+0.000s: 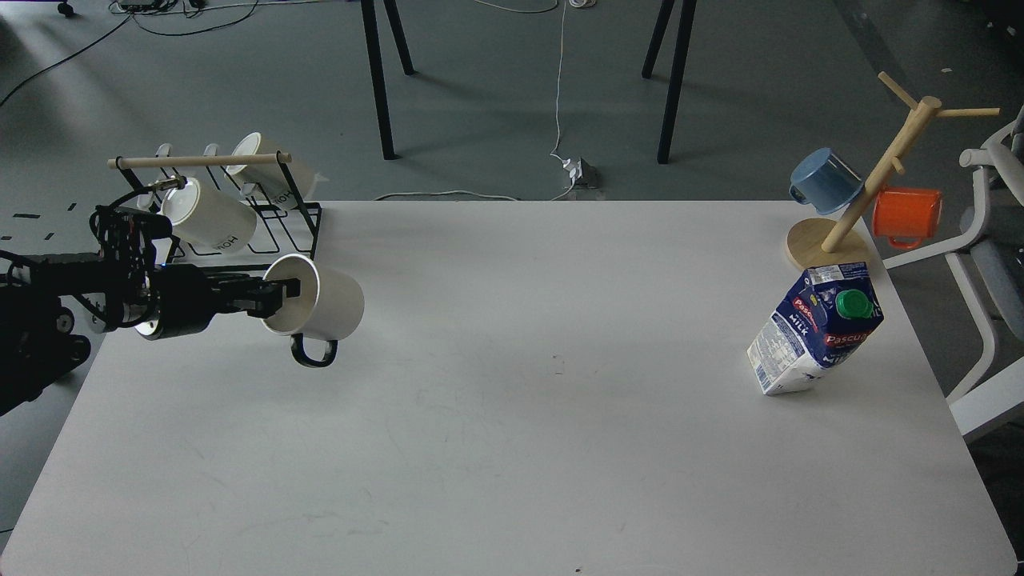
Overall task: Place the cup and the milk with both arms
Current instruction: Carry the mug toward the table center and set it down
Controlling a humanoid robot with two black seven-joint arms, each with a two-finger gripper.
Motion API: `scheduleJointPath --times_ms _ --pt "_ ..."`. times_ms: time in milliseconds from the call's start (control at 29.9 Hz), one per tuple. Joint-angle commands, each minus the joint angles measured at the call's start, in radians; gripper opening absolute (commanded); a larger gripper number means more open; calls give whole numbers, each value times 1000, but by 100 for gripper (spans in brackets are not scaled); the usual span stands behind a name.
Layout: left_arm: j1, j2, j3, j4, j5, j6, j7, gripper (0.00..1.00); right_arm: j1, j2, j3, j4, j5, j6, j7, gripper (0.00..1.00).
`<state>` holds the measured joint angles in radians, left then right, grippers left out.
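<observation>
My left gripper [276,294] is shut on the rim of the cup [320,306], a cream-white mug with a black loop handle. It holds the cup roughly upright above the table's left part, handle toward the front, mouth up. The milk [816,328], a dark blue and white carton with a green cap, stands upright near the table's right edge. My right gripper is out of view.
A black wire rack [240,240] with a wooden bar holds two cream lettered mugs [210,220] at the back left, close behind my left arm. A wooden mug tree [832,240] with a blue mug [824,181] and an orange mug [906,216] stands at the back right, behind the milk.
</observation>
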<state>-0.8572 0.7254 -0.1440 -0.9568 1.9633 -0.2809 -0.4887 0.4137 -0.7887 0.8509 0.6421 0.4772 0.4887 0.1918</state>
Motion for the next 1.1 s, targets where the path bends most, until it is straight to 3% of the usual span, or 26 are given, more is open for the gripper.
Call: scheduleJointPath --times_ms 0,167,434,1069 --pt "-22 -125 1 9 5 -44 0 4 2 -3 -1 -25 0 0 0 99" --pt "-10 -265 17 59 29 -57 0 5 7 -4 -6 -27 0 0 -2 99" --pt "29 -346 15 84 69 -58 0 12 7 -3 -6 -27 0 0 -2 99" --pt "56 -385 4 92 57 -58 0 36 -1 -1 -6 -25 0 0 0 99"
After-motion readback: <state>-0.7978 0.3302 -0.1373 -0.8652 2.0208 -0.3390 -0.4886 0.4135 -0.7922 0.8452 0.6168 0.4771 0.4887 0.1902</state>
